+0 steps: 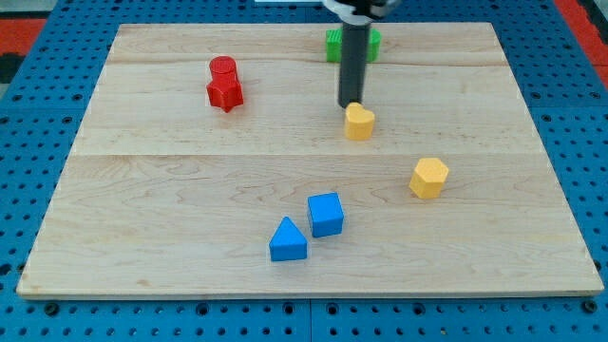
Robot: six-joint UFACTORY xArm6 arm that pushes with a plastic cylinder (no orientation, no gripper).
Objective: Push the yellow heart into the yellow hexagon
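The yellow heart [359, 122] lies on the wooden board right of centre. My tip [351, 104] is just above the heart's upper left edge, touching or nearly touching it. The yellow hexagon [428, 178] lies lower and to the right of the heart, well apart from it.
A red cylinder [222, 67] and a red star [226, 92] sit together at the upper left. A green block [352, 44] lies at the top, partly hidden behind the rod. A blue cube [326, 214] and a blue triangle [287, 240] lie near the bottom centre. The board's edge [304, 288] runs along the bottom.
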